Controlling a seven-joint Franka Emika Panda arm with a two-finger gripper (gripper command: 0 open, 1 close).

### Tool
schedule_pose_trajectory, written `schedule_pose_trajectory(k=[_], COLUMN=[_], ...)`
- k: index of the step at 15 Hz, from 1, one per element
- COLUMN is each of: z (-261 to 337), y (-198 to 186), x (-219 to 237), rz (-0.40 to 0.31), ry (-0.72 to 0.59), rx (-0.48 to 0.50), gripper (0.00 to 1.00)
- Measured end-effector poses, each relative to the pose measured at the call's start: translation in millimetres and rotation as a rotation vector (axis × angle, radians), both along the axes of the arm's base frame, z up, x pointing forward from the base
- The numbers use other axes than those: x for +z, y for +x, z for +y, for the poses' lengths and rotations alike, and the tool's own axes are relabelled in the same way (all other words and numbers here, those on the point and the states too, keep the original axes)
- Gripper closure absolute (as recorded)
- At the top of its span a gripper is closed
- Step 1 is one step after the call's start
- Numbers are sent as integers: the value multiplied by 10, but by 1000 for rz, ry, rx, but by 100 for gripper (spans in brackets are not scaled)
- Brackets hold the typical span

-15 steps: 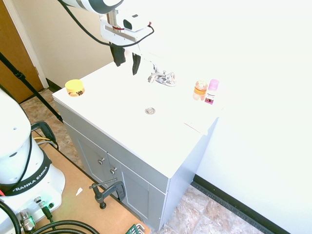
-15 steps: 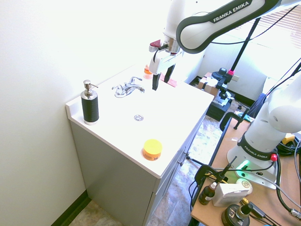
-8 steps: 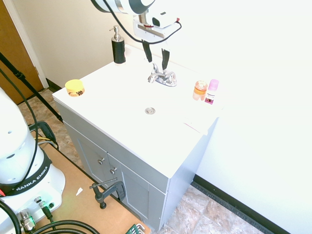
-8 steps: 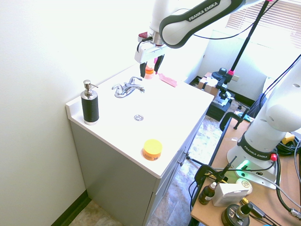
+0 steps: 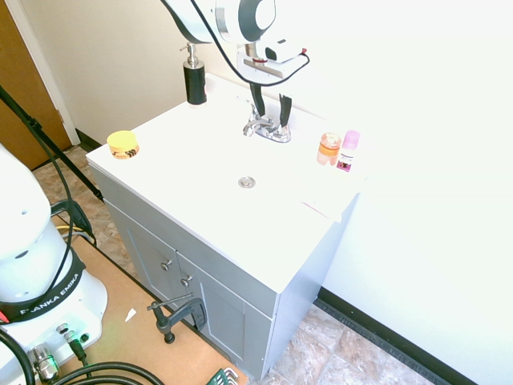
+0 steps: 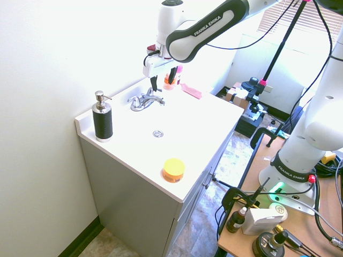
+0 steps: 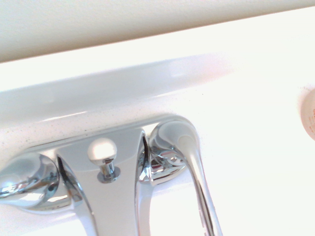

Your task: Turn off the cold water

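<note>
Where white countertop [image 5: 200, 192] meets pale wall [image 5: 401, 96], chrome faucet [image 5: 271, 131]

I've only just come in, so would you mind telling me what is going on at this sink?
The robot arm has its open tool low over the chrome faucet, at the lever on the side nearer the orange-banded jar, apparently to turn off the cold water. I can't tell whether it touches the lever yet. No stream shows from the spout.
</note>
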State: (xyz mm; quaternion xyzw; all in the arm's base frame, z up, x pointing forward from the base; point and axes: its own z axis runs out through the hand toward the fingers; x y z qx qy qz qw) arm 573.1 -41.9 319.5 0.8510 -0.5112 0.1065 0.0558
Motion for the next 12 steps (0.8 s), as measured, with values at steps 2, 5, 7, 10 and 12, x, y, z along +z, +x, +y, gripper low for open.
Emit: schedule_pose_trajectory(k=[2,5,7,10,12], z=[-33,-105,-219,-314,-405], y=[36,86,87,83,86], x=[-133,-226,-224,-222,-210], rz=[1,7,4,0,-6], ry=[-23,-41,-58,-67,-76], rx=[-9,-20,-33,-42,-51], gripper=[0,0,0,0,0])
